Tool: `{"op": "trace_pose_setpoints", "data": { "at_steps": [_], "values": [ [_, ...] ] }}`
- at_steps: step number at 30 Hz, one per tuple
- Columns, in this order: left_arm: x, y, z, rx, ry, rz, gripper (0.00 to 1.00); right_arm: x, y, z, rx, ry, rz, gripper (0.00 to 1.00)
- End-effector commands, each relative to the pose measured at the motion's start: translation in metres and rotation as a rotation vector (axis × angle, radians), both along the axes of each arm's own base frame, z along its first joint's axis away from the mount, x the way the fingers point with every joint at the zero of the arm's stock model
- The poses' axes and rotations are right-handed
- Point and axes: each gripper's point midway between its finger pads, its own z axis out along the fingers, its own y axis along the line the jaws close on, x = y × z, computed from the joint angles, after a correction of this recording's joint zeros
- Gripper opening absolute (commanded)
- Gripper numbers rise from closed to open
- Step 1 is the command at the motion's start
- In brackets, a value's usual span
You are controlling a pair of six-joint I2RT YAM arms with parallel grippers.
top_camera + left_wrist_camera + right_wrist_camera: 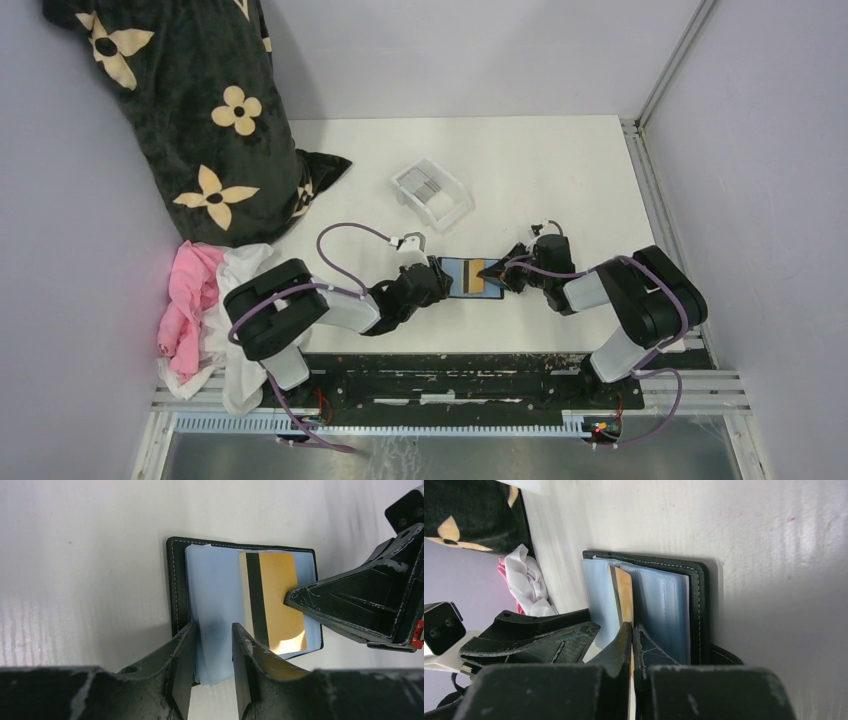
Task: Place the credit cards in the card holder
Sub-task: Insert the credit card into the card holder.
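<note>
The black card holder (455, 276) lies open on the white table between my two grippers, its pale blue sleeves facing up. In the left wrist view my left gripper (212, 630) is over the holder's (176, 580) near left edge, jaws a finger-width apart with the sleeves' edge between them. My right gripper (632, 627) is shut on a tan-orange credit card (624, 590) with a black stripe (280, 605), whose far end lies among the sleeves of the holder (696, 605). From above, the left gripper (437, 277) and right gripper (497, 272) flank the holder. Grey credit cards (428, 186) lie in a clear tray.
The clear plastic tray (460, 212) stands behind the holder. A black cloth with cream flowers (200, 110) fills the back left. Pink and white clothes (205, 300) lie at the table's left edge. A metal rail (640, 170) runs along the right side.
</note>
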Motion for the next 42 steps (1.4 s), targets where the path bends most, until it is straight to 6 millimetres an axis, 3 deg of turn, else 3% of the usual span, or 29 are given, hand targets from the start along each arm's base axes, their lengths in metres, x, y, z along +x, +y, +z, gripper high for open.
{"op": "trace_pose_setpoints", "data": {
  "at_steps": [1, 13, 36, 38, 42],
  "values": [
    [-0.051, 0.084, -0.079, 0.362, 0.216, 0.019, 0.42, -0.005, -0.003, -0.008, -0.021, 0.012, 0.013, 0.01],
    [-0.053, 0.085, -0.091, 0.345, 0.238, 0.028, 0.39, -0.011, -0.009, -0.013, -0.111, 0.020, 0.040, 0.01],
    [-0.056, 0.080, -0.099, 0.320, 0.251, 0.009, 0.38, -0.016, 0.028, -0.029, -0.207, 0.022, 0.104, 0.01],
    [-0.056, 0.079, -0.099, 0.316, 0.251, 0.007, 0.38, -0.017, 0.032, -0.030, -0.221, 0.023, 0.116, 0.05],
    [-0.056, 0.077, -0.099, 0.309, 0.252, 0.003, 0.38, -0.021, 0.038, -0.032, -0.255, 0.019, 0.140, 0.23]
  ]
}}
